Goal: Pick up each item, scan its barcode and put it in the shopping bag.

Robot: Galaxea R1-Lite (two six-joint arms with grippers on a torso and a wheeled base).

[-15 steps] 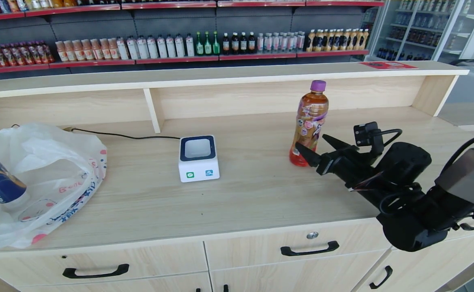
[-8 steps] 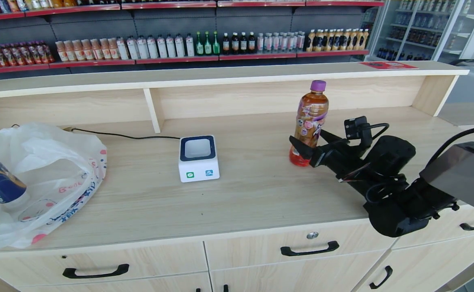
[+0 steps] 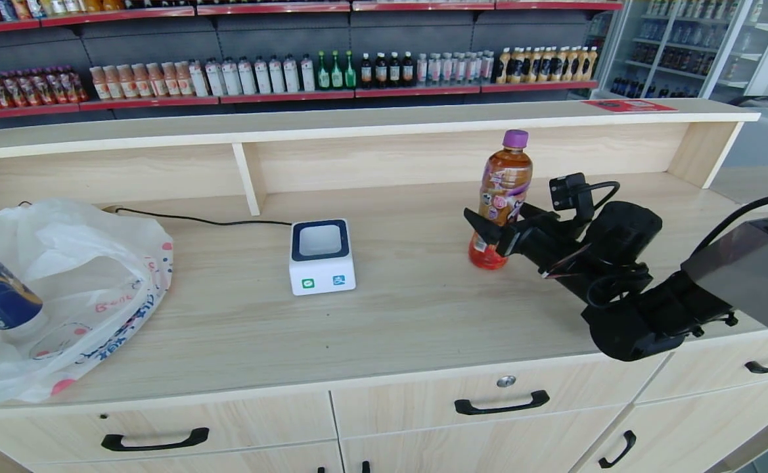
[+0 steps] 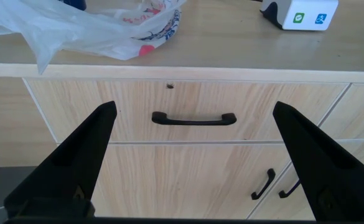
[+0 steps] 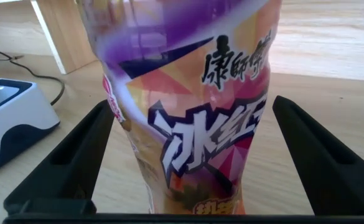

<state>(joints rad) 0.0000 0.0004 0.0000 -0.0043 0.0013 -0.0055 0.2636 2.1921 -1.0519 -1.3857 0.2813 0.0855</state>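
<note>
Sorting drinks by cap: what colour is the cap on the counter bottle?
Purple cap; clearest in the head view.

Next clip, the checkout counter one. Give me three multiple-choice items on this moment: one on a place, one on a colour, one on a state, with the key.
1. Where does the scanner stand?
A. On the upper ledge
B. In a drawer
C. On the counter, between the shopping bag and the bottle

2. What colour is the bottle's cap?
A. Purple
B. Green
C. White

3. What state is the right claw in?
A. Shut on the bottle, lifting it
B. Open, one finger on each side of the standing bottle
C. Open above the shopping bag

Key: 1 C, the head view shows it mid-counter, bag to its left, bottle to its right. 2 A, the cap shows purple in the head view. 3 B, the right wrist view shows the fingers spread wide on both sides of the bottle, which stands on the counter.
</note>
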